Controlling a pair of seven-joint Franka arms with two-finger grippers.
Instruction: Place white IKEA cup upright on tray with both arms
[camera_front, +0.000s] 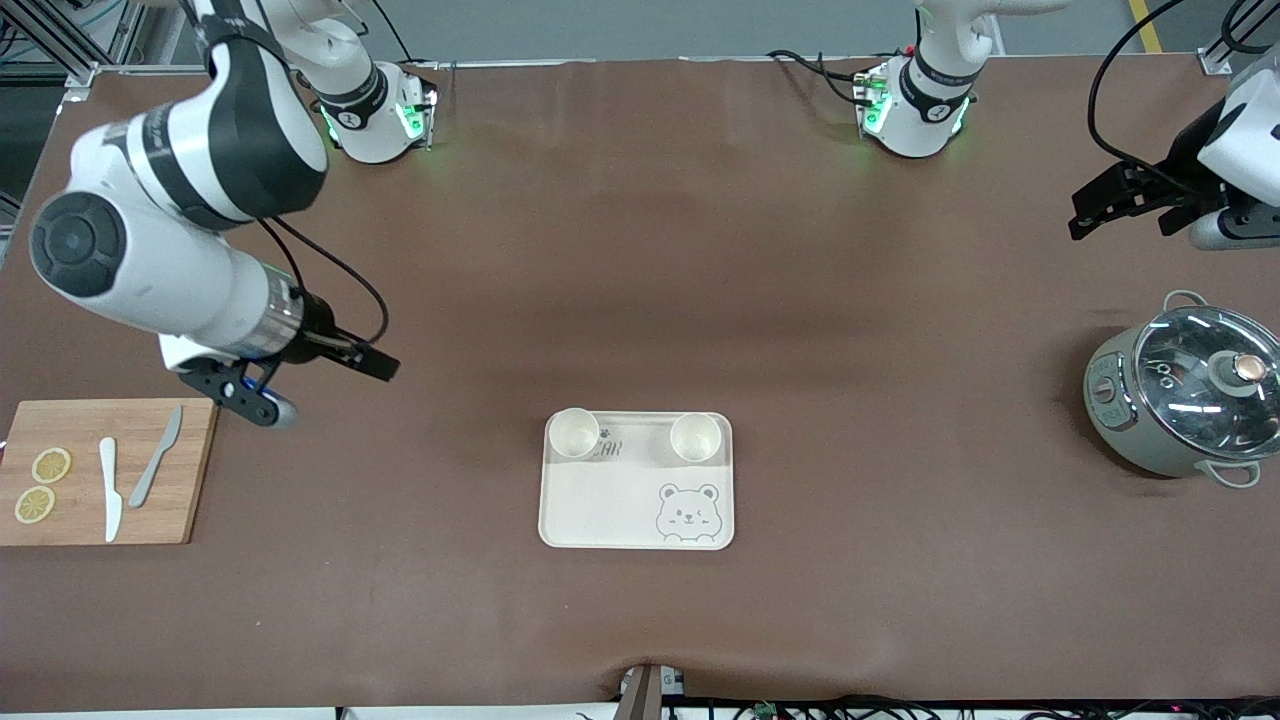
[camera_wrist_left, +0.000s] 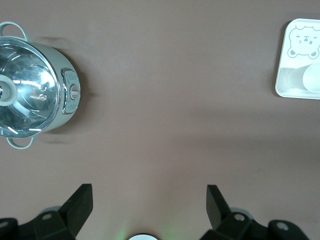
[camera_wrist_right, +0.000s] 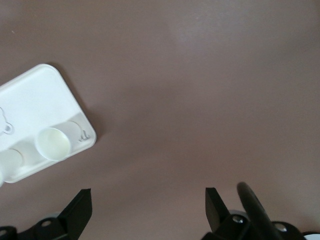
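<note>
2 white cups stand upright on the tray (camera_front: 600, 505), both along its edge farthest from the front camera: cup 1 (camera_front: 574, 434) at the corner toward the right arm's end, cup 2 (camera_front: 695, 437) at the corner toward the left arm's end. The bear drawing sits on the tray's nearer part, below cup 2.

The right gripper (camera_front: 330, 375) hangs over bare table with its fingers spread and nothing between them. The tray lies well apart from it, toward the middle of the table, and the cutting board (camera_front: 105, 472) sits just beside it, nearer the front camera. The board carries 2 lemon slices (camera_front: 42, 484) and 2 knives (camera_front: 132, 472).

The left gripper (camera_front: 1125, 200) is released too, fingers wide and empty, over bare table at the left arm's end. The pot (camera_front: 1185, 390) with its glass lid stands near it, closer to the front camera; the tray is well apart, toward the table's middle.
</note>
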